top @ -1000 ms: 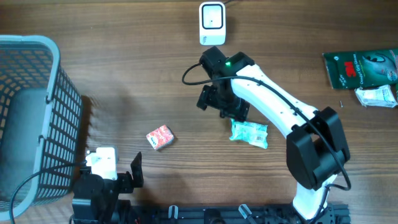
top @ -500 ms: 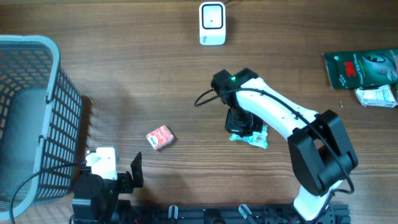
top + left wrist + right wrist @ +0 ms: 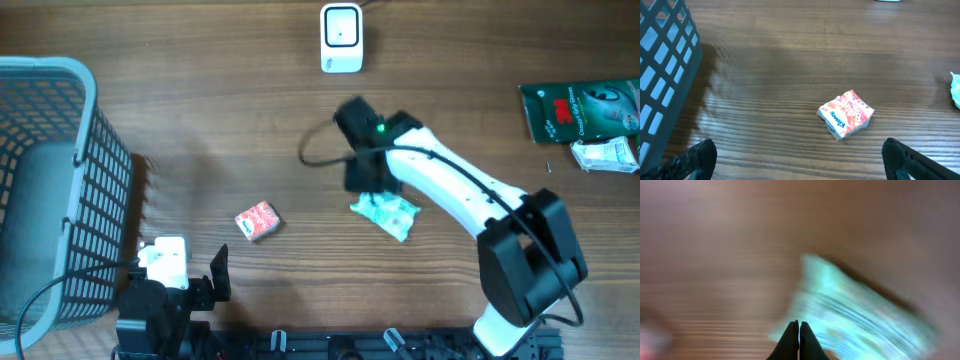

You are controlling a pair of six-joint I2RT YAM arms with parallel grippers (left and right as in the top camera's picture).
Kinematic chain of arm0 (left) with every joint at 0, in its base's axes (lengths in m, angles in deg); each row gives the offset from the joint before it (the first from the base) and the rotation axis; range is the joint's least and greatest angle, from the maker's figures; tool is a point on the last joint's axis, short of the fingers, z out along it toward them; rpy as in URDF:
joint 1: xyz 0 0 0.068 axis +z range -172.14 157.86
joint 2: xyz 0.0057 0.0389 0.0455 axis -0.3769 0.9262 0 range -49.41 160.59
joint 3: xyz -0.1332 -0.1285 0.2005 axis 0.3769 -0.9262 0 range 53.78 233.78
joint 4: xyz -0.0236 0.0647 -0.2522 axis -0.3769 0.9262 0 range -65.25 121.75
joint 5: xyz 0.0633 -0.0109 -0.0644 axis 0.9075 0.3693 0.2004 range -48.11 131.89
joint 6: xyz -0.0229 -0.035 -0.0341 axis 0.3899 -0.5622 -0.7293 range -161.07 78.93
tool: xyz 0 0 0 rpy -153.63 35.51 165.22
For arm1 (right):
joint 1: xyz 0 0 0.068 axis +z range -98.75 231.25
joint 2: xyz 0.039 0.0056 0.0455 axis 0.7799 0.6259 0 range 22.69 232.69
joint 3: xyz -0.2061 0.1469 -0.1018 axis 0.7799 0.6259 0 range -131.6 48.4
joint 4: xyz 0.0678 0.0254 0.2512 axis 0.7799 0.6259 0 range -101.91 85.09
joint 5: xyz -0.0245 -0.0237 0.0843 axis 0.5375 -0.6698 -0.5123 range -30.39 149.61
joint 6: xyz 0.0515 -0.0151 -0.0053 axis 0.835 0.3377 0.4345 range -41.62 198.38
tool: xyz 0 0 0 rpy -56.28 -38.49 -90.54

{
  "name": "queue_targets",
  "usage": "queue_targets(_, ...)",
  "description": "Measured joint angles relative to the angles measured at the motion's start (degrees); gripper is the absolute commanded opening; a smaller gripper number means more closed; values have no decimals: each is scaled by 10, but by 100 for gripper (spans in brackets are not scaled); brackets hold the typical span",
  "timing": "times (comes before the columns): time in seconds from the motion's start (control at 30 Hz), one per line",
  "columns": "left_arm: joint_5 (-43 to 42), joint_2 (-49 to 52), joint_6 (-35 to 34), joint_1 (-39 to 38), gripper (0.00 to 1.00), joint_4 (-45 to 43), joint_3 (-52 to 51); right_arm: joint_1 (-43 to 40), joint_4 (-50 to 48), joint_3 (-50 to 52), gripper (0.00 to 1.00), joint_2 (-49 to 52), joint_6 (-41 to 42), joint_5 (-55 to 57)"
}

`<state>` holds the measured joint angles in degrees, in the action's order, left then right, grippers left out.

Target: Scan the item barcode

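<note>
Overhead: grey basket [image 3: 95, 150] at the left edge, its bare bottom showing. White scanner [image 3: 341, 38] top centre. Teal packet [image 3: 385, 213] lies mid-frame, with the right arm [image 3: 450, 185] ending at its upper-left edge. Red tissue pack [image 3: 257, 221] to the left, well apart.

Left wrist: left gripper [image 3: 807, 162] spread wide over bare table below the tissue pack.

Right wrist: blurred. Right gripper [image 3: 799, 336] pressed together at the packet's near edge; cannot tell if wrapper is pinched.

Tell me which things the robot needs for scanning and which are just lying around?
For the job: green packet under the right hand, white scanner.
Lying about: red tissue pack, basket, dark green bag, small white packet.
</note>
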<state>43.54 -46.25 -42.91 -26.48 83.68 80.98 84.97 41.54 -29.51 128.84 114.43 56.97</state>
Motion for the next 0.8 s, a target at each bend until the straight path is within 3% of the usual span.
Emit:
queue_targets(0.07, 0, 0, 0, 0, 100, 0, 0, 0, -36, -39, 14, -7, -56, -75)
queue_targets(0.13, 0, 0, 0, 0, 100, 0, 0, 1, -9, -44, 6, -10, -99, -104)
queue_targets(0.2, 0, 0, 0, 0, 100, 0, 0, 5, 72, -42, 4, -10, -95, -47)
queue_targets(0.27, 0, 0, 0, 0, 100, 0, 0, 5, 196, -42, 4, -10, -38, 46)
queue_targets(0.37, 0, 0, 0, 0, 100, 0, 0, 9, 211, -38, 4, -10, -39, 45)
queue_targets(0.57, 0, 0, 0, 0, 100, 0, 0, 66, 37, 95, 4, -12, -65, -12)
queue_targets(0.8, 0, 0, 0, 0, 100, 0, 0, 4, -167, 143, 4, -10, -57, 30)
